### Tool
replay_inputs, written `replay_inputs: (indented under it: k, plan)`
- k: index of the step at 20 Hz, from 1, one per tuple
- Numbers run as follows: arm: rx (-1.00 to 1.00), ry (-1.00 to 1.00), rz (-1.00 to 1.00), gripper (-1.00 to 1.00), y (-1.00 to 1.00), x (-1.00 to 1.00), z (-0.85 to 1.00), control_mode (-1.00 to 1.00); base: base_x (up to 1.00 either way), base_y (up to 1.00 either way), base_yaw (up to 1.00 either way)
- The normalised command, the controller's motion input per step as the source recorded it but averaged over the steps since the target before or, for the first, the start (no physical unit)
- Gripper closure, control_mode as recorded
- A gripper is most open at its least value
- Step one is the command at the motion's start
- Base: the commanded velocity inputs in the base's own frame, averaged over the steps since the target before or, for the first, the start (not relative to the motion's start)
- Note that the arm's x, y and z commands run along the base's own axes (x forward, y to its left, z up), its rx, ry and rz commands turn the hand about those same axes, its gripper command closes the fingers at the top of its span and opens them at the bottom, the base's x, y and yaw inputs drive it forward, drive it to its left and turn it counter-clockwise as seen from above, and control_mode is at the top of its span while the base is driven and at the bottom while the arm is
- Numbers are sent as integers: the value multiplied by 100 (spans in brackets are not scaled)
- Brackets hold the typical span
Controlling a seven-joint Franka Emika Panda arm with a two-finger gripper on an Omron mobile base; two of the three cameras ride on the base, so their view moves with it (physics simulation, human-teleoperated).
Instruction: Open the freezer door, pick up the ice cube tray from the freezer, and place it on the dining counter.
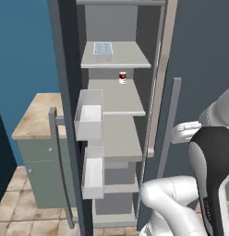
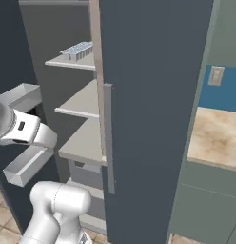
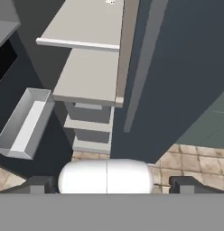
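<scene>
end effector (image 3: 109, 186): released, its two dark finger tips standing wide apart with nothing between them, low in front of the freezer.
freezer door (image 1: 65, 115): swung open to the left of the end effector, its edge toward the base cameras, a grey bar handle (image 1: 58, 161) on its outer side.
door bins (image 1: 90, 115): two pale grey bins on the inside of the open door, one above the other, ahead and left of the end effector.
freezer (image 1: 117, 138): open straight ahead, pale grey shelves stacked inside.
plain dark door (image 2: 153, 119): shut, just right of the opening, with its own vertical bar handle.
red-and-white can (image 1: 123, 77): upright near the back of a middle shelf, above and beyond the end effector.
ice cube tray (image 1: 103, 48): lying flat on the shelf above the can, farther up and back, well apart from the end effector.
drawer cabinet (image 1: 35, 152): beige-topped, grey-green, beyond the open door to the left.
</scene>
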Motion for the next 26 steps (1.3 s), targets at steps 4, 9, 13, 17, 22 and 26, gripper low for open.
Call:
replay_inputs:
  k: [4, 9, 13, 17, 22, 26]
  plan:
    - [0, 0, 0, -100, 0, 0, 0, 100, 14, 29, 19]
    - [0, 0, 0, -100, 0, 0, 0, 100, 28, 3, 16]
    - [0, 0, 0, -100, 0, 0, 0, 100, 39, 2, 13]
    - [0, 0, 0, -100, 0, 0, 0, 100, 41, 8, 12]
    - [0, 0, 0, -100, 0, 0, 0, 100, 43, 12, 10]
    - [0, 0, 0, -100, 0, 0, 0, 100, 41, 20, 7]
